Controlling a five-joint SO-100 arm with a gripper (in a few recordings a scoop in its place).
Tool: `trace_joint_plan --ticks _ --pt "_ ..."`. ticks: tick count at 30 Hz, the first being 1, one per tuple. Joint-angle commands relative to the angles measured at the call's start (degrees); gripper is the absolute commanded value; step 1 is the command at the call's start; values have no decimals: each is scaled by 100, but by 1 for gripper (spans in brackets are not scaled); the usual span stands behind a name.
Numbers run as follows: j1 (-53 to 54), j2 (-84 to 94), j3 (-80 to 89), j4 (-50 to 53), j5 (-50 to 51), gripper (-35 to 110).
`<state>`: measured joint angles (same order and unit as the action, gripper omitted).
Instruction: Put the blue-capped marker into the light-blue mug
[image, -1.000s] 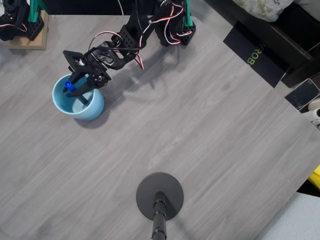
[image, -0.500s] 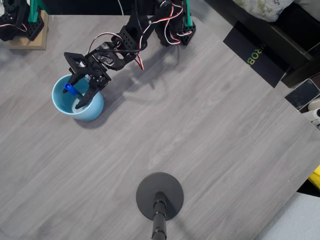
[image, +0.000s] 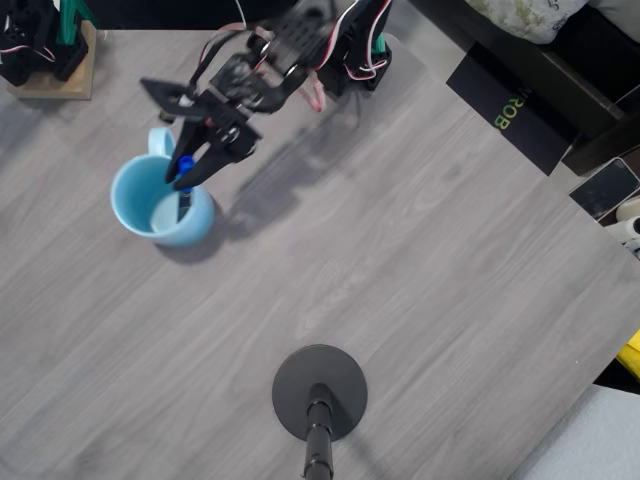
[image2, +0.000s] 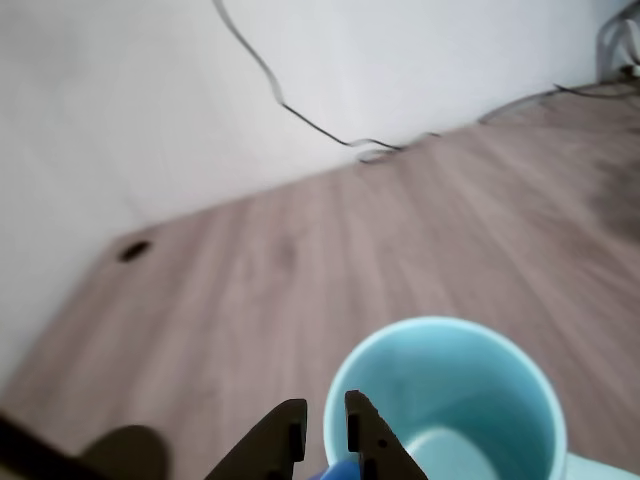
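The blue-capped marker (image: 183, 180) stands tilted in the light-blue mug (image: 140, 205), its dark barrel reaching down inside and its blue cap up at the mug's right rim in the overhead view. The black gripper (image: 184, 172) hangs right over that cap; its fingers lie close together around it, but whether they pinch the marker or only flank it cannot be told. In the wrist view the two black fingertips (image2: 285, 432) sit at the bottom edge with a narrow gap, a sliver of blue marker cap (image2: 340, 470) just below them, cut off by the frame, and the mug (image2: 500, 370) open beneath. The mug sits near the tabletop's far left corner, its handle pointing toward the far edge. The grey wood-grain tabletop (image: 400, 250) also carries a round black stand base (image: 320, 385) near its close edge, with a pole cut off at the bottom. Off the table's right edge lies a black box (image: 515, 110) with green letters, partly readable as "ROB". The arm above the gripper is motion-blurred, its wires hard to make out.
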<state>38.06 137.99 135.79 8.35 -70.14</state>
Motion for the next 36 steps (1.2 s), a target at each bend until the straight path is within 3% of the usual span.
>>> trace_joint_plan --ticks 1,8,17,24,36 --pt "-826 1397 -35 905 404 0" --pt "-1608 2224 9 2101 879 0" --pt "-1477 2338 721 1749 896 1" --pt "-1371 2373 1046 1327 923 15" --pt "-1846 2689 1415 1081 861 18"
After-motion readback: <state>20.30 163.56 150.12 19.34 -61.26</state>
